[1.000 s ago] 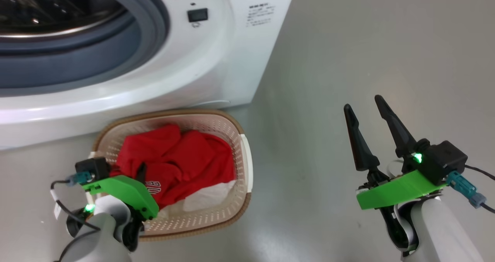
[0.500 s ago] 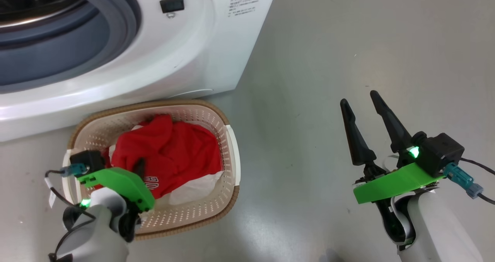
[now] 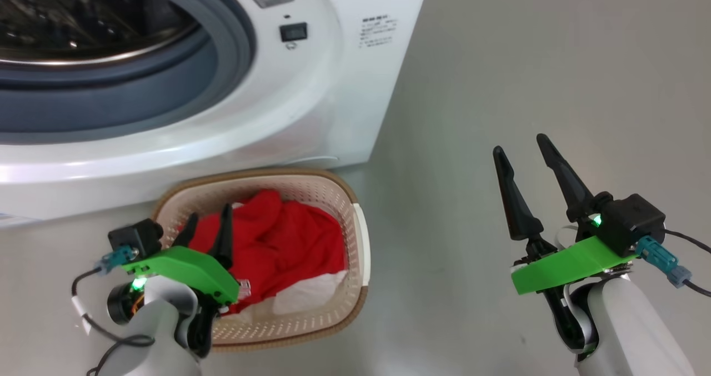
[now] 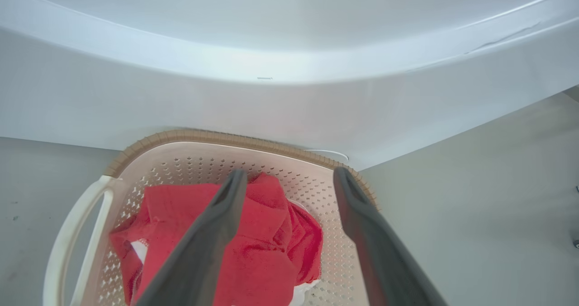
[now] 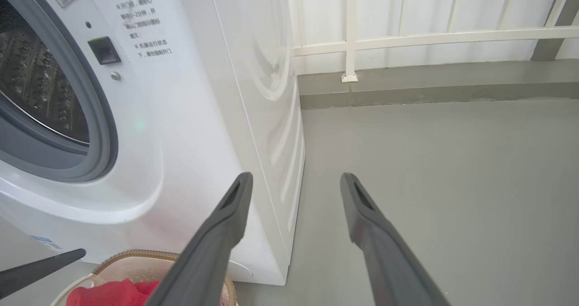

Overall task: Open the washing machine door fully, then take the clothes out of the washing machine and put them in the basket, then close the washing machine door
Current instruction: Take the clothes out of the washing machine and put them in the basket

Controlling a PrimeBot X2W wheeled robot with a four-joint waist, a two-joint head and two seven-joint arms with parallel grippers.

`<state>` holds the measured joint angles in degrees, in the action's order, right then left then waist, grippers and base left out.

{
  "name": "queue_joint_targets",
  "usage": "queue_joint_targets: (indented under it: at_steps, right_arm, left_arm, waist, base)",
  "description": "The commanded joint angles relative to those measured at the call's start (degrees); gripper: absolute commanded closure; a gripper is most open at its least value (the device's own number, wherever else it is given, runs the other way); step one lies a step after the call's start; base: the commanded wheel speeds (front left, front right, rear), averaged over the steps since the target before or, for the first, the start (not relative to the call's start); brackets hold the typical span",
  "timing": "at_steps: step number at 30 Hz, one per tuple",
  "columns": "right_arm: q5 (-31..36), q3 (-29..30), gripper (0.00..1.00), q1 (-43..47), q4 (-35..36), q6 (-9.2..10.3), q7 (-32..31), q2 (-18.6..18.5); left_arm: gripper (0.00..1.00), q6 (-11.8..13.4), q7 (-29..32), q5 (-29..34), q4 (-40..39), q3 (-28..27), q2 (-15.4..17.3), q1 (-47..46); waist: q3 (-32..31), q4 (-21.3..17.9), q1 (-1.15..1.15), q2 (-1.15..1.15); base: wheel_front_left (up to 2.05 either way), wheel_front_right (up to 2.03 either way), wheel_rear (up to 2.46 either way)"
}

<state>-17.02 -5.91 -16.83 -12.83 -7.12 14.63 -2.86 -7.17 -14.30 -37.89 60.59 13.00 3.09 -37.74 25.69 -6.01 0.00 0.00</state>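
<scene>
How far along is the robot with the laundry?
Done: the clothes lie in the basket; the drum, as far as visible, looks empty. In hand: the left end effector hovers open over them, gripping nothing. Left: closing the washing machine door.

left hand [image 3: 209,212]: was closed in clothes [image 3: 294,242], now spread open | clothes: released in basket [image 3: 311,174]

Red clothes [image 3: 294,242] heaped in cream perforated basket [image 3: 361,237], basket just before white washing machine [image 3: 344,98], drum mouth open
</scene>
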Motion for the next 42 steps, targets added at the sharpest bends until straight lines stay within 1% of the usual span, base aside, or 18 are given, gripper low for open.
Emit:
queue_joint_targets:
  at_steps: [1,8,14,21,24,27,32,38,42]
  right_arm:
    - [0.62,-0.79,0.0,1.14,1.15,-0.36,0.37,-0.01]
    - [1.62,-0.05,0.0,2.49,0.95,-0.36,0.37,-0.01]
    - [2.08,0.71,0.0,4.16,1.15,-0.36,0.37,-0.01]
    - [1.92,1.25,0.0,6.34,1.68,-0.36,0.37,-0.01]
    - [1.87,1.26,0.0,6.93,2.06,-0.36,0.37,-0.01]
    - [1.71,1.38,0.0,7.29,2.41,-0.36,0.37,-0.01]
    - [1.39,2.09,0.0,8.88,3.15,-0.36,0.37,-0.01]
    - [1.38,2.28,0.0,11.46,3.32,-0.36,0.37,-0.01]
    - [1.47,2.7,0.0,13.04,3.67,-0.36,0.37,-0.01]
  left_arm:
    - [0.0,-0.31,-0.67,0.69,-2.92,-2.27,2.02,2.43]
    - [0.0,-0.31,-0.69,6.54,-12.85,-6.44,1.92,8.16]
    - [0.0,-0.01,-0.69,11.89,-21.2,-10.94,1.52,12.78]
    - [0.0,0.09,-0.69,16.19,-29.95,-16.15,0.71,18.07]
    - [0.0,0.04,-0.69,16.9,-32.68,-17.89,0.37,20.13]
    - [0.0,0.0,-0.7,17.75,-34.39,-18.65,0.23,21.38]
    - [0.0,-0.09,-0.7,20.94,-38.79,-19.42,0.06,24.8]
    - [0.0,-0.16,-0.7,20.92,-41.34,-20.64,-0.11,29.0]
    - [0.0,-0.22,-0.7,20.94,-43.04,-20.38,-0.16,31.36]
  waist:
    - [-3.22,2.35,0.0,0.0]
    - [-7.22,4.04,0.0,0.0]
    - [-10.79,4.56,0.0,0.0]
    - [-15.03,4.48,0.0,0.0]
    - [-16.67,4.3,0.0,0.0]
    - [-17.67,4.17,0.0,0.0]
    - [-20.4,4.19,0.0,0.0]
    - [-23.81,4.45,0.0,0.0]
    - [-25.54,4.78,0.0,0.0]
  base:
    - [0.0,0.0,0.0]
    - [0.0,0.0,0.0]
    - [0.0,0.0,0.0]
    - [0.0,0.0,0.0]
    - [0.0,0.0,0.0]
    - [0.0,0.0,0.0]
    - [0.0,0.0,0.0]
    - [0.0,0.0,0.0]
    - [0.0,0.0,0.0]
